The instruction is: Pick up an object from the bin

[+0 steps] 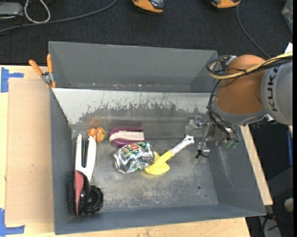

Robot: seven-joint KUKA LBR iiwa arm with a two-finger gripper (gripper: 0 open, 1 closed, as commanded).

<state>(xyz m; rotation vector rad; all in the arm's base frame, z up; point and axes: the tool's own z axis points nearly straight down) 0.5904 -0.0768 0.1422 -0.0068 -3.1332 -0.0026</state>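
Note:
My gripper hangs low at the right side of the bin, its clear fingers pointing down just right of the white handle end of a yellow spatula. The spatula lies slanted on the bin floor, yellow blade at lower left, white handle toward the gripper. Nothing shows between the fingers. A crumpled silver and green foil bag lies left of the spatula blade, touching it. A purple and white eggplant-like toy lies behind the bag.
A white-handled brush with black bristles and a red part lies along the left wall. A small orange thing sits near its top end. The arm's orange cover stands above the bin's right rim.

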